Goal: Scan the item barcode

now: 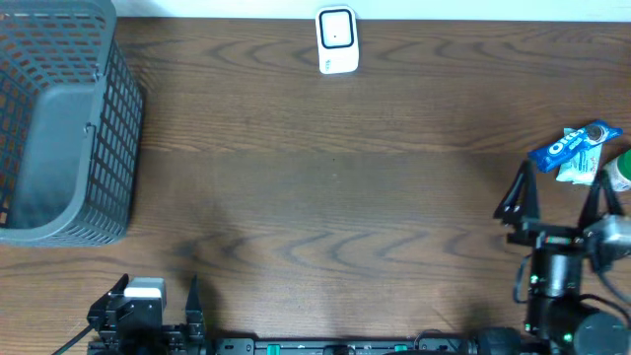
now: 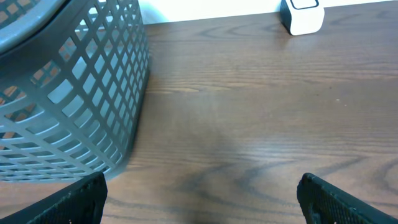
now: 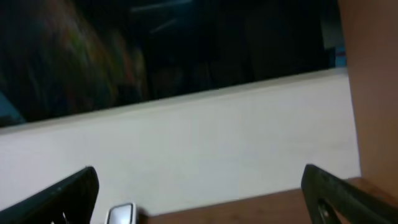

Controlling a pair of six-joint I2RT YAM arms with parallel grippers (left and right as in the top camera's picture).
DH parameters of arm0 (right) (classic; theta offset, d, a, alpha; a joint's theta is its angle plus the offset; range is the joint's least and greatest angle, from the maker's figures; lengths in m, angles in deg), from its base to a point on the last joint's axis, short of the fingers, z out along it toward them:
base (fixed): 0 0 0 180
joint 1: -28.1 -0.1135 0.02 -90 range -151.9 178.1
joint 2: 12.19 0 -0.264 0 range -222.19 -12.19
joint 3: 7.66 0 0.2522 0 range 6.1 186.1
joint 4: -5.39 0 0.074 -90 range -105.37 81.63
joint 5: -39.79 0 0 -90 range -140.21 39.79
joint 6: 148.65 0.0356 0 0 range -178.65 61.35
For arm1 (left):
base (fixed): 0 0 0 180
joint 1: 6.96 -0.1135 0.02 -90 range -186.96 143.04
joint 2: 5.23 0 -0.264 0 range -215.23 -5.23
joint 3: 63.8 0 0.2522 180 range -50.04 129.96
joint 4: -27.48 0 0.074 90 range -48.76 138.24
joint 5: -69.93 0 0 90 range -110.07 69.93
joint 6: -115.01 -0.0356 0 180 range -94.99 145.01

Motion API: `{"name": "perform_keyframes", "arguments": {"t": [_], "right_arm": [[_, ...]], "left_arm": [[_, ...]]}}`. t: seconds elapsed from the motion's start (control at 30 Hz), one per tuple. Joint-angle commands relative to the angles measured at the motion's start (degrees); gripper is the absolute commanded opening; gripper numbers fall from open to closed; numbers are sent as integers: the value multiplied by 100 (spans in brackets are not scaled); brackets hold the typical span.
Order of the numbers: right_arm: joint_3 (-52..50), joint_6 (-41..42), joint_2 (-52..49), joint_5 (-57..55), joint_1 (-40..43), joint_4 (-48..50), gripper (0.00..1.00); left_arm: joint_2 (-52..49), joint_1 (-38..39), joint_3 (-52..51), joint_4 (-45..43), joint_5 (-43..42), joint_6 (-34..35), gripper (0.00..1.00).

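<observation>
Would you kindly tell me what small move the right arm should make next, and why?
Probably ease the right tool forward and down over the blue cookie packet: its jaws stand open and empty just short of it, and the white scanner sits far off.

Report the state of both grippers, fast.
Left gripper: open, holding nothing.
Right gripper: open, holding nothing.
</observation>
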Motion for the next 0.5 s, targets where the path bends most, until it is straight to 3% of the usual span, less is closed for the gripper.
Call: {"name": "perform_keyframes", "arguments": {"t": [0.0, 0.23, 0.47], "right_arm": [[-890, -44, 662, 87, 44, 205, 99], [-1919, -46, 1366, 85, 81, 258, 99], [-2511, -48, 1375, -188, 138, 31, 99]], "left_arm": [[37, -20, 4, 2, -68, -55, 98], [37, -20, 2, 2, -68, -55, 98], [37, -20, 2, 2, -68, -55, 98]]}}
